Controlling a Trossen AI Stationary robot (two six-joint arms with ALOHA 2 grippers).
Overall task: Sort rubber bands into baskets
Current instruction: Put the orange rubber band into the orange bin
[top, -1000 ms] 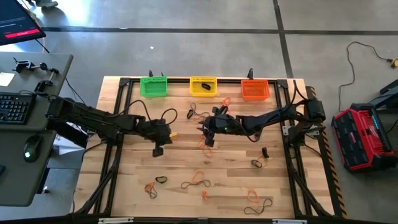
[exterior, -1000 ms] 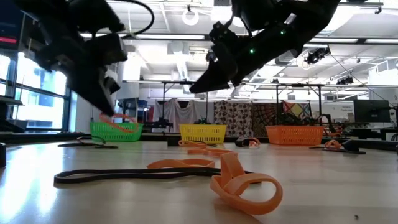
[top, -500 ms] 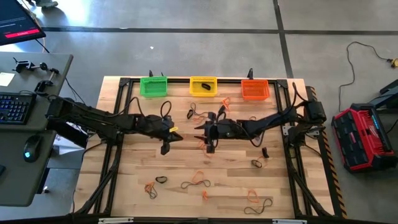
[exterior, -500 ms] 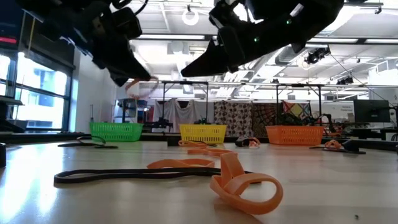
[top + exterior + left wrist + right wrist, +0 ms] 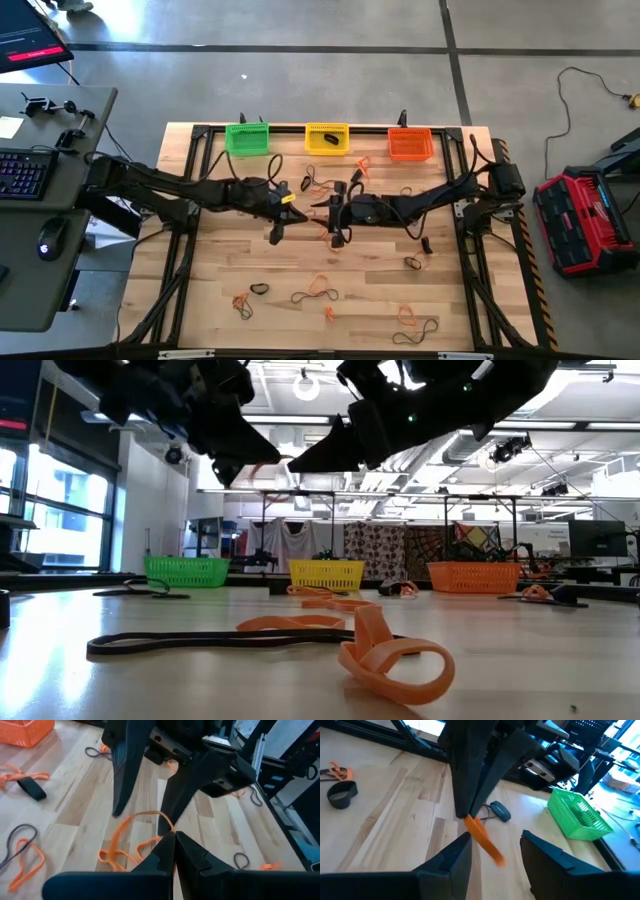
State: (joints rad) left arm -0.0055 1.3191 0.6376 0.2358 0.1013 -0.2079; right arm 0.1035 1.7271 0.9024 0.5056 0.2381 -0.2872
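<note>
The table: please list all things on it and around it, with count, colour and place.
baskets: three, green, yellow, orange, in a row at the far edge.
rubber bands: many, orange and black, scattered on the wooden table.
held rubber band: one, orange, in the left claw.
keyboard: one, black, on the side desk.
red case: one, on the floor.
left claw: shut, mid-table.
right claw: open, facing it.

**Even overhead light, dark arms against a bright ceiling**

The table (image 5: pixel 320 260) is evenly lit from above, with faint shadows. In the low view, ceiling lamps (image 5: pixel 306 382) glare and both arms show as near silhouettes. The nearest orange rubber band (image 5: pixel 392 660) looks soft. Wrist views blur near their own fingers (image 5: pixel 445 865).
</note>
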